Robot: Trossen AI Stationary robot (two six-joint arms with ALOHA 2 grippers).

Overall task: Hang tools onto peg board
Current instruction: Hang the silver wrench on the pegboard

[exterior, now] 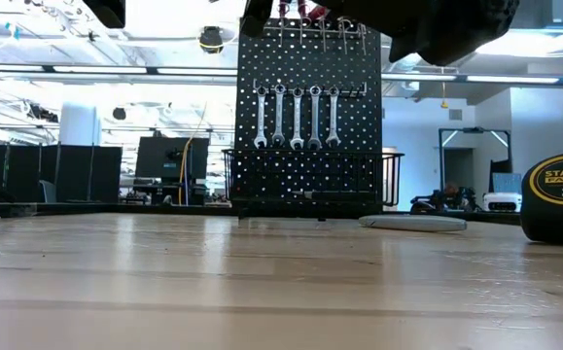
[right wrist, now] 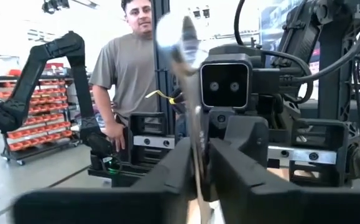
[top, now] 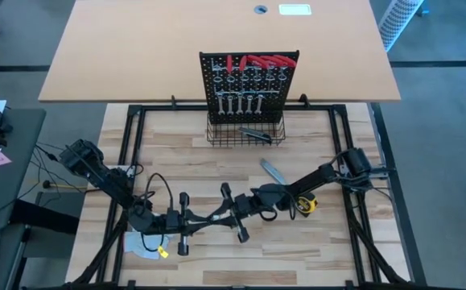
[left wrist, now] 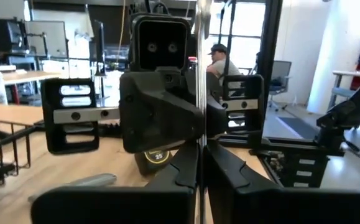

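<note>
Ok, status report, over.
Left claw, right claw both shut on one wrench, table front. Peg board part filled. Utility knife flat on table between.

peg board [top: 249, 84] upright, 5 wrenches [exterior: 297, 117] hung | tape measure [top: 306, 205] on table

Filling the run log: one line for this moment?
phase: handover | left claw: shut on wrench | right claw: shut on wrench | board: five wrenches hung

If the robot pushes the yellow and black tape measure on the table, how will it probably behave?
The tape measure looks like a compact, thick case, so it is probably heavy for its size and stiff. In the low view it stands on its rounded edge, so a push along the table might roll it, and a sideways push might tip it flat.
</note>
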